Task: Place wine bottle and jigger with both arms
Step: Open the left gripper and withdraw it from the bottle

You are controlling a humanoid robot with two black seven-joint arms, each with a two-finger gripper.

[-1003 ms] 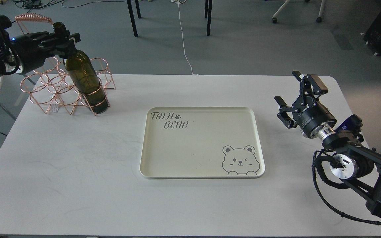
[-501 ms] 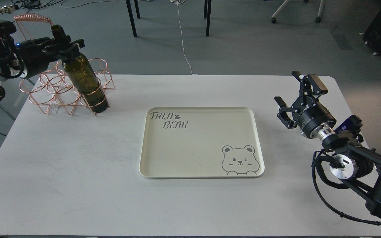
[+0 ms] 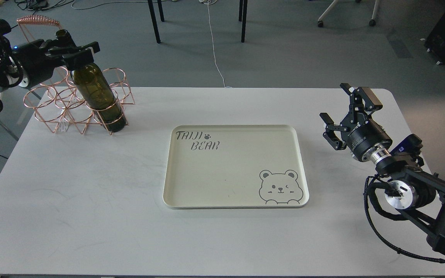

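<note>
The wine bottle [image 3: 93, 87], dark olive-green, stands tilted with its base in the front right ring of a copper wire rack [image 3: 58, 106] at the table's far left. My left gripper [image 3: 75, 52] is open around the bottle's neck, just below the mouth. My right gripper [image 3: 338, 116] is open and empty, held above the table's right side, to the right of the tray. The jigger is not in view.
A cream tray [image 3: 303, 162] with "TAIJI BEAR" lettering and a bear drawing lies empty at the table's centre. The white table [image 3: 72, 193] ends at its far edge just behind the rack. Chair and table legs stand on the floor beyond.
My left gripper and the bottle's neck have shifted slightly left, tilting the bottle a bit more while its base stays in the rack. The right arm has barely moved.
</note>
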